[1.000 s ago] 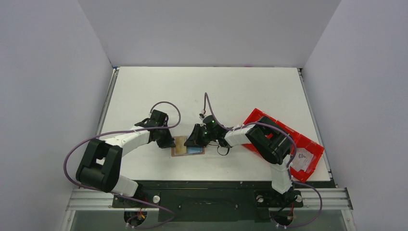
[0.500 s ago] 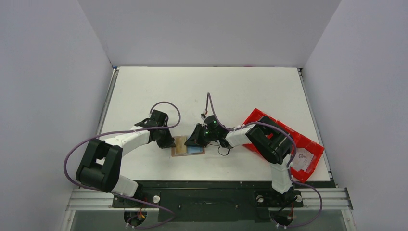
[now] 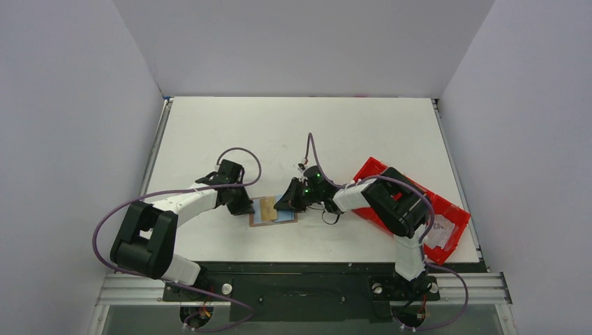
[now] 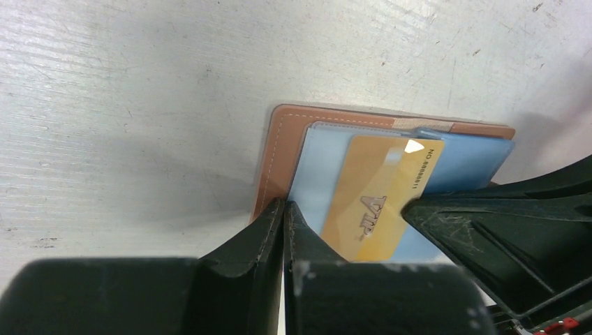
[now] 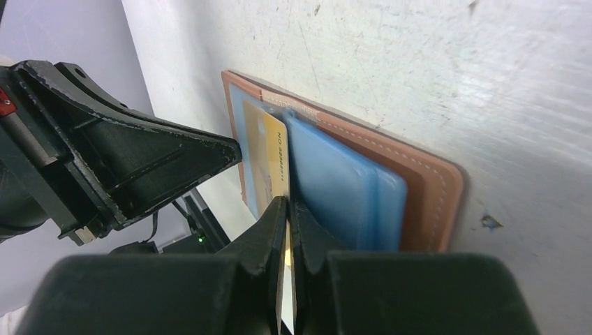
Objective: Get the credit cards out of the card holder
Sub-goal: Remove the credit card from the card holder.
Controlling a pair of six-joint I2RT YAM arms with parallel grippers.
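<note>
The right gripper [image 5: 287, 209], clamped on the edge of the gold card [image 5: 269, 153], may drag the open card holder [image 5: 426, 188] lying on the table [image 5: 419, 70] between the 2 arms, since the left gripper [image 4: 285, 209], jaws together, seems to pin only its brown border.

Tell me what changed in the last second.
The right gripper closed on the gold card and drew back rightward, tugging the card along. The left gripper stayed shut, its tip on the edge of the card holder, which did not move.
</note>
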